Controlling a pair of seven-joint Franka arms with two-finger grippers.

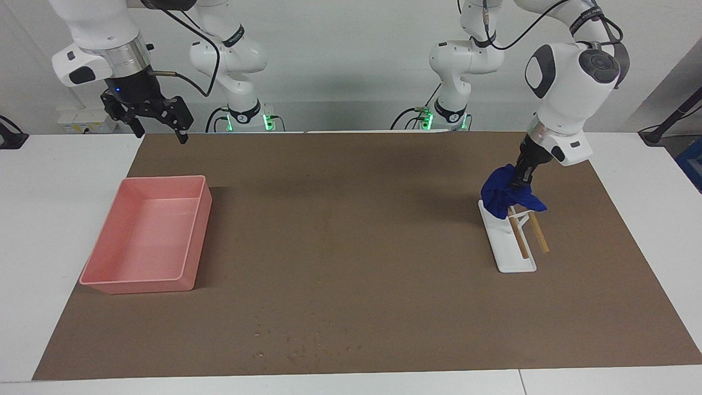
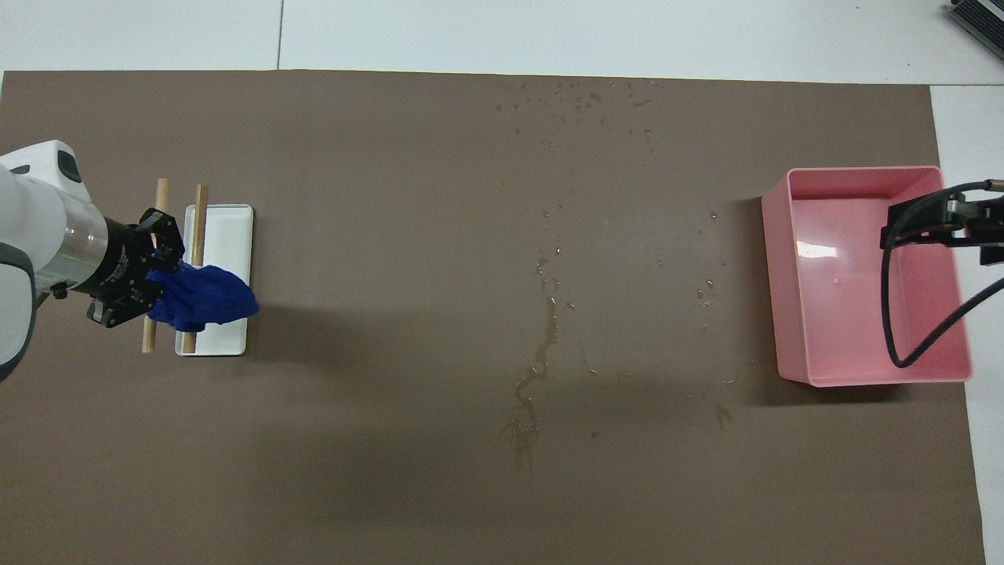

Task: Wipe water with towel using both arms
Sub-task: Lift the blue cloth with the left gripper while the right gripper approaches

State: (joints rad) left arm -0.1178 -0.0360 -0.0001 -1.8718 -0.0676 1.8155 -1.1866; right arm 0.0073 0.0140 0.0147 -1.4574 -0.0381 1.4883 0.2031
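Observation:
The blue towel (image 1: 500,198) is bunched up at the robots' end of a white rack (image 1: 513,255) with two wooden rods, toward the left arm's end of the mat. My left gripper (image 1: 519,182) is shut on the towel's top; both show in the overhead view, gripper (image 2: 157,271) and towel (image 2: 205,297). The water (image 1: 296,348) is a scatter of small droplets near the mat's edge farthest from the robots; the overhead view (image 2: 576,102) also shows a thin wet streak (image 2: 541,345) mid-mat. My right gripper (image 1: 159,120) is open and empty, raised over the pink bin.
A pink bin (image 1: 137,284) stands empty toward the right arm's end of the mat, also in the overhead view (image 2: 773,275). The brown mat (image 1: 356,230) covers most of the white table. The right arm's black cable (image 2: 890,314) hangs over the bin.

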